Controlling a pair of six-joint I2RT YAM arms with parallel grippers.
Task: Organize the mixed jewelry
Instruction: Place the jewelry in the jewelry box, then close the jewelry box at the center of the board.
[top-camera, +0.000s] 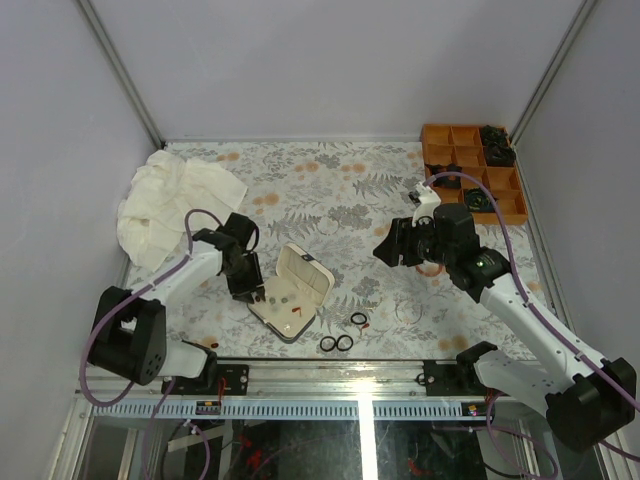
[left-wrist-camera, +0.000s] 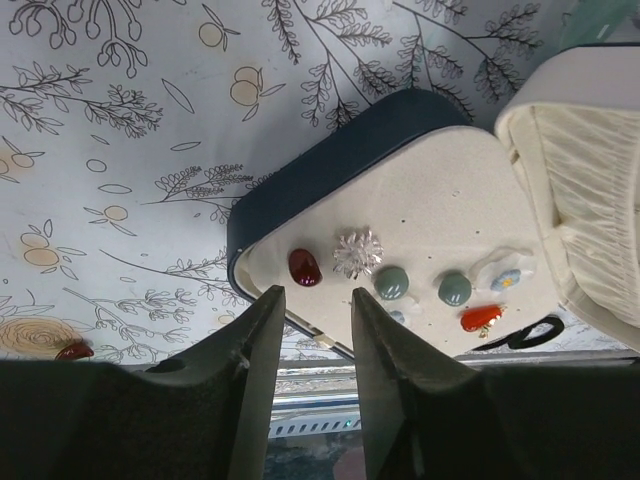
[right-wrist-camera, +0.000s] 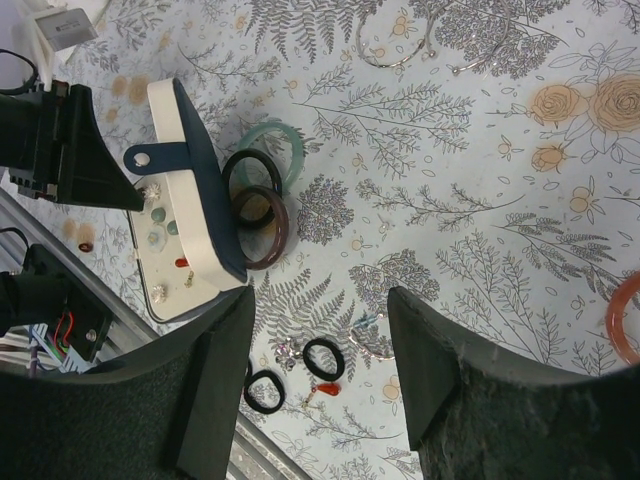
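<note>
The dark-shelled case (top-camera: 290, 290) lies open, its cream tray (left-wrist-camera: 440, 220) holding a dark red bead (left-wrist-camera: 304, 266), a silver cluster (left-wrist-camera: 357, 252), two green beads and a red drop (left-wrist-camera: 481, 318). My left gripper (left-wrist-camera: 312, 305) hangs over the tray's near edge, open, with nothing between its fingers. Loose jewelry lies to the case's right: black rings (top-camera: 358, 319) (right-wrist-camera: 323, 358) (right-wrist-camera: 264, 390), a red drop (right-wrist-camera: 328, 388) and a clear hoop (top-camera: 408, 308). My right gripper (right-wrist-camera: 320, 300) is open high above them, empty. One red bit (left-wrist-camera: 75, 351) sits on the cloth left of the case.
Green, black and brown bangles (right-wrist-camera: 262, 225) lie behind the case lid. Silver hoops (right-wrist-camera: 395, 50) lie farther out and an orange bangle (right-wrist-camera: 625, 320) at the right edge. An orange divided tray (top-camera: 470, 170) stands back right, a crumpled white cloth (top-camera: 175, 205) back left.
</note>
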